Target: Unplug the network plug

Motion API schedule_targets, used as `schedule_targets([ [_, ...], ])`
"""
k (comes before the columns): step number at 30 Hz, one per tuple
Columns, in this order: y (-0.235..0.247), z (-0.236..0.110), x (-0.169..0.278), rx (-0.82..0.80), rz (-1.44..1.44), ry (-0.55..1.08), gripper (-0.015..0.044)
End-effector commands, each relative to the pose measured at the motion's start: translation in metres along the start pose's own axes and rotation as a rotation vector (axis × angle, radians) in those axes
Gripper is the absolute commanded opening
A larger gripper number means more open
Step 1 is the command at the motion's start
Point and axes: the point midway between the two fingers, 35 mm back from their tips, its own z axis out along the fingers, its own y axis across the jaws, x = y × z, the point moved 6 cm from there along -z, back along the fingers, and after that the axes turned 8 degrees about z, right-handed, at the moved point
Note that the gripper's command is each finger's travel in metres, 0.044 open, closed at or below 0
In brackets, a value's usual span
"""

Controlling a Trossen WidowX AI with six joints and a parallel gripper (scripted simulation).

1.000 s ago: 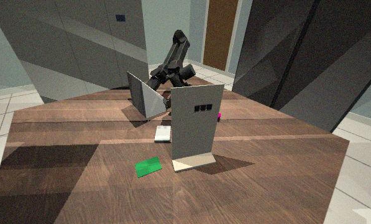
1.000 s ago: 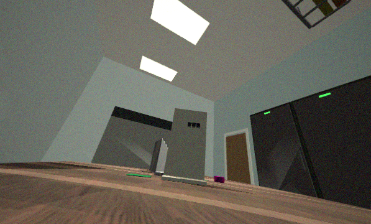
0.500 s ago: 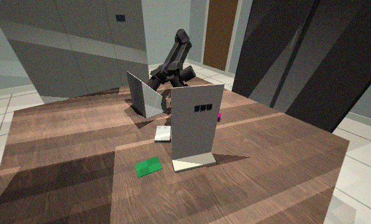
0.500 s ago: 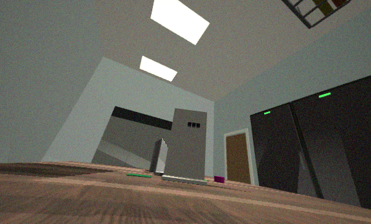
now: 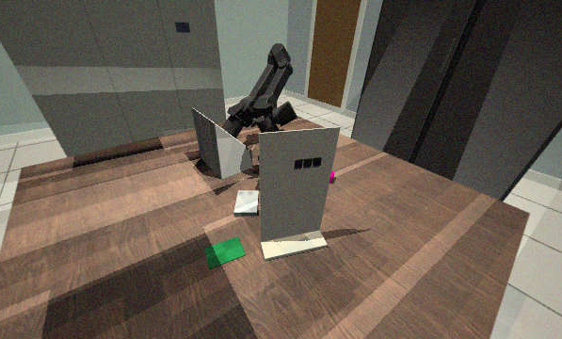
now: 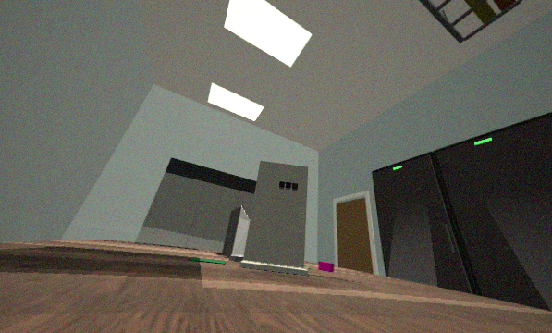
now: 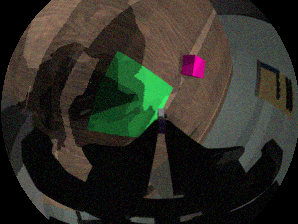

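Dark and nearly black, my tool (image 7: 161,117) fills the lower half of the wrist view, its two fingers drawn in narrow and clamped on the plug (image 7: 161,113), of which only a small pale tip shows between the fingertips. Just beyond that tip, on the brown wooden tabletop (image 7: 73,36), lies the green marked square (image 7: 129,99), partly crossed by my own shadow. A small magenta block (image 7: 193,66) sits on the wood further off, apart from the square.

From the top view my arm (image 5: 266,89) leans down behind the grey upright panel (image 5: 295,184), so the tool and the plug are hidden there. The panel stands on a pale base (image 5: 294,246) and shows three dark sockets (image 5: 308,163) in a row near its upper part. A second, smaller grey panel (image 5: 216,148) stands angled beside it, with a light flat plate (image 5: 246,202) between them. A green piece other than the marked square (image 5: 224,251) lies on the near side of the panel's base
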Motion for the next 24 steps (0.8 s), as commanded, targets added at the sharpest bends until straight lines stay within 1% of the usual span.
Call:
schedule_targets([
  [1,0.0028,0.0019,0.0012,-0.004,0.009,0.005,0.0000],
  [24,0.0097,0.0113,0.0020,-0.004,0.009,0.005,0.0000],
])
